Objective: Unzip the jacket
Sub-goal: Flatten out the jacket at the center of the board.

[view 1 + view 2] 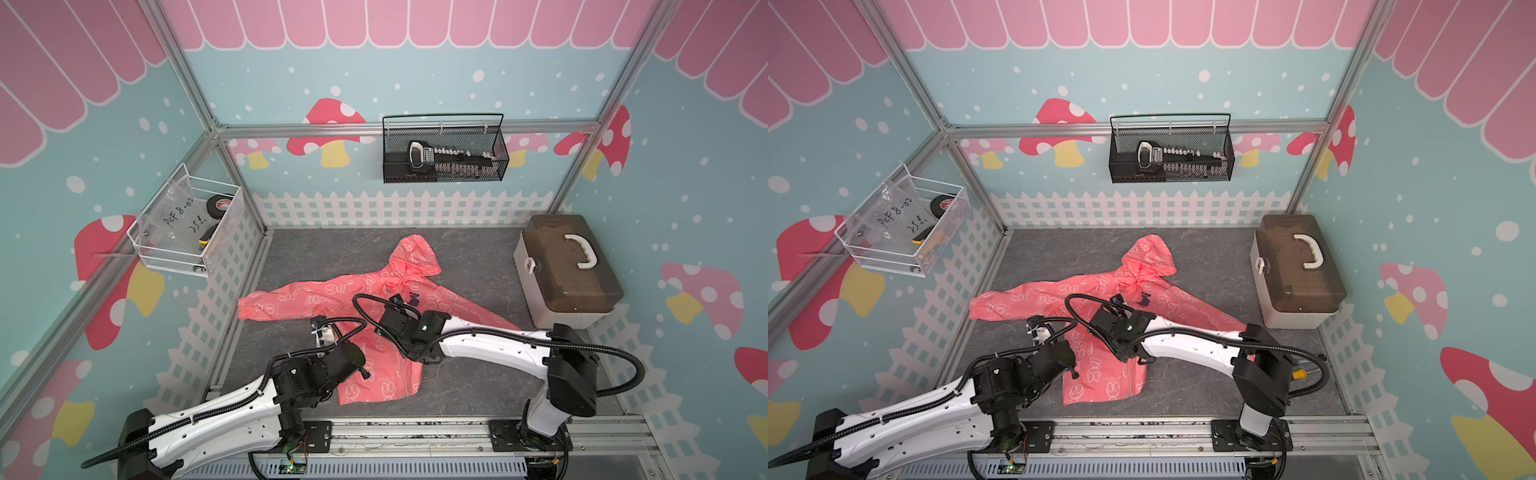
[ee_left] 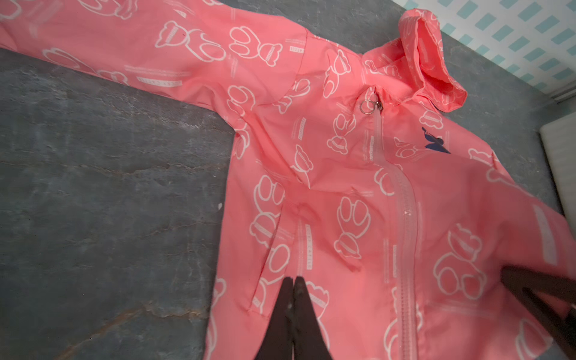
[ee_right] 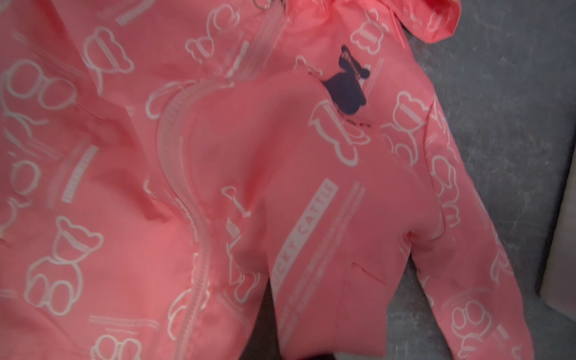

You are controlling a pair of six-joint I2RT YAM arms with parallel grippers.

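Coral jacket (image 1: 382, 374) lies face up mid-counter (image 1: 311, 257), its front lifted by the right hand: hood (image 1: 415, 253) toward the back wall, sleeves spread to both sides, hem toward the arm bases.

Left to right:
- White wire basket (image 1: 187, 232) hangs on the left wall, well clear of the jacket.
- Left hand (image 2: 293, 279): fingers (image 2: 282, 311) pressed together, tips hovering over the jacket's front panel, just beside the pocket slit and on the robot's left of the zipper (image 2: 405, 233). Can't tell whether any cloth is caught between them.
- Zipper is closed along the length in view. Ring pull (image 2: 367, 107) sits up at the collar, under the hood opening, with neither hand on it.
- Right hand (image 2: 509, 276): on the other side of the zipper, low over the chest, near the navy logo (image 2: 434, 145). Closed. Its own wrist view shows only a dark sliver of it, with fabric bunched up around it; it grips the cloth.
- Black mesh basket (image 1: 444, 153) hangs on the back wall.
- Lidded box (image 1: 569, 270) with a white handle stands at the counter's right edge, near the right sleeve but apart from it.
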